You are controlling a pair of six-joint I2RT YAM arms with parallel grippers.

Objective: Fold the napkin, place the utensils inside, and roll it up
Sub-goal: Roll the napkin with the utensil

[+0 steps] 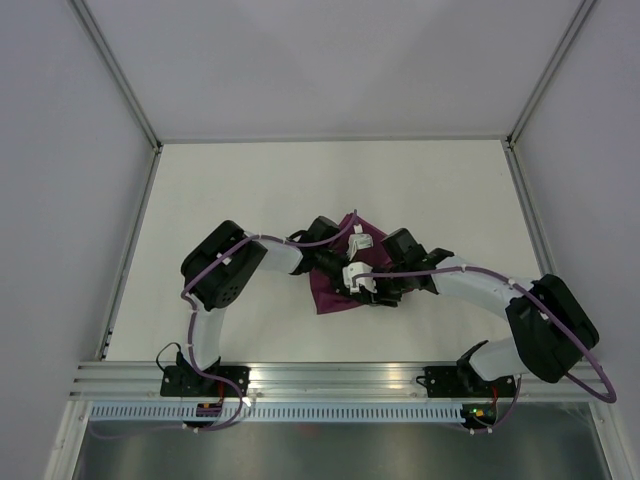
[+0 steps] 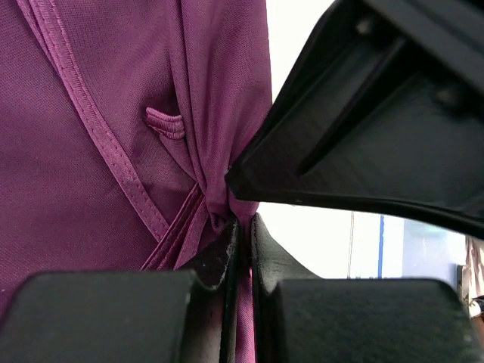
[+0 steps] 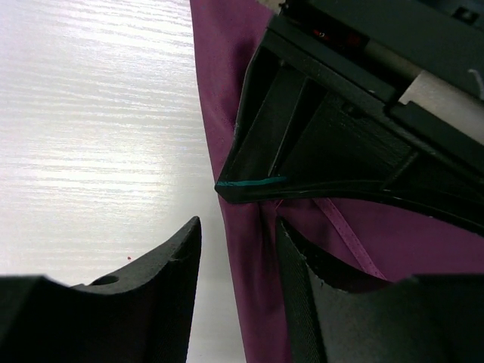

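Observation:
The plum-purple napkin lies bunched at the table's middle, partly under both grippers. My left gripper is shut on a gathered fold of it, and the left wrist view shows cloth pinched between the closed jaws. My right gripper meets it tip to tip. In the right wrist view its jaws stand open around a hanging fold of the napkin, and the right finger touches the cloth. No utensils are in view.
The white table has grey walls at the back and both sides. An aluminium rail with the arm bases runs along the near edge. Each gripper's black body fills part of the other's wrist view: the right one and the left one.

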